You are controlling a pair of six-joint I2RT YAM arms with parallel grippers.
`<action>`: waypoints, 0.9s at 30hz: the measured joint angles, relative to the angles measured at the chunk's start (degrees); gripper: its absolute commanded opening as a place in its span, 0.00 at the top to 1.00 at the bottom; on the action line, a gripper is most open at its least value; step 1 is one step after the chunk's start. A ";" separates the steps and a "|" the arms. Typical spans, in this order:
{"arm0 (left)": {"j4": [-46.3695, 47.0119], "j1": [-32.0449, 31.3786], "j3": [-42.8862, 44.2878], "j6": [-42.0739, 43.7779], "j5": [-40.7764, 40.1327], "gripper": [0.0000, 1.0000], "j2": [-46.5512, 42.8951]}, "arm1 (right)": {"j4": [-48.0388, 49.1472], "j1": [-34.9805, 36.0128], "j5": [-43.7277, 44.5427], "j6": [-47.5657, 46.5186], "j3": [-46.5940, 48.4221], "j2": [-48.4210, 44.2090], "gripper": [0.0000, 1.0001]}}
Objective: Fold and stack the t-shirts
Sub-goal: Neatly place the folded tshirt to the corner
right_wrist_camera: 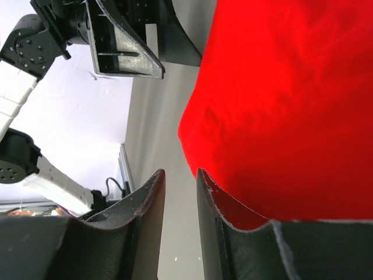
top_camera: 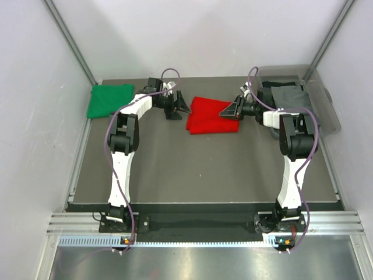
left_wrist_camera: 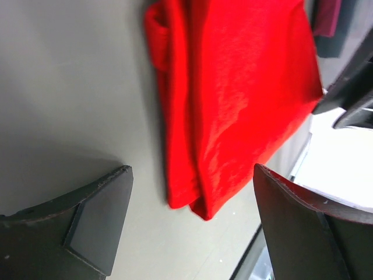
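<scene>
- The red t-shirt (top_camera: 213, 116) is lying folded into a compact rectangle on the dark table (top_camera: 204, 169), in the upper middle of the overhead frame, between the two grippers.
- The left gripper (top_camera: 179, 108) is hovering just beside the shirt's left edge, with its jaws standing wide apart and nothing between them.
- In the left wrist view, the left gripper (left_wrist_camera: 192, 170) is framing the red t-shirt (left_wrist_camera: 233, 87), which is running down from the top of the frame. The shirt's layered folded edges are showing along its left side and one corner is pointing towards the bottom centre.
- The right gripper (top_camera: 224, 112) is reaching in from the right, with its tips over the shirt's right half.
- In the right wrist view, the right gripper (right_wrist_camera: 180, 173) is showing only a narrow gap between its jaws. Bare table is visible through that gap, so it is gripping nothing.
- The red t-shirt (right_wrist_camera: 291, 87) is filling the right half of that frame and is lying against the outer side of the right-hand finger (right_wrist_camera: 233, 233).
- The green t-shirt (top_camera: 109, 100) is lying folded at the upper left corner of the table, well apart from the red one.
- A clear bin (top_camera: 323, 111) is sitting at the upper right of the overhead frame, behind the right arm, with a grey t-shirt (top_camera: 289, 96) lying inside it.
</scene>
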 measured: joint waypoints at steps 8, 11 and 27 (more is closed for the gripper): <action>1.25 -3.21 2.12 -1.03 4.52 0.11 2.43 | -4.98 0.00 0.24 -5.55 -2.25 0.00 0.73; 1.33 -5.01 2.67 -1.05 5.25 0.13 3.13 | -7.39 0.00 0.59 -7.50 -2.62 0.00 0.73; 4.13 -6.14 3.56 -5.09 10.54 0.40 6.88 | -11.85 0.00 1.55 -12.41 -2.67 0.85 0.74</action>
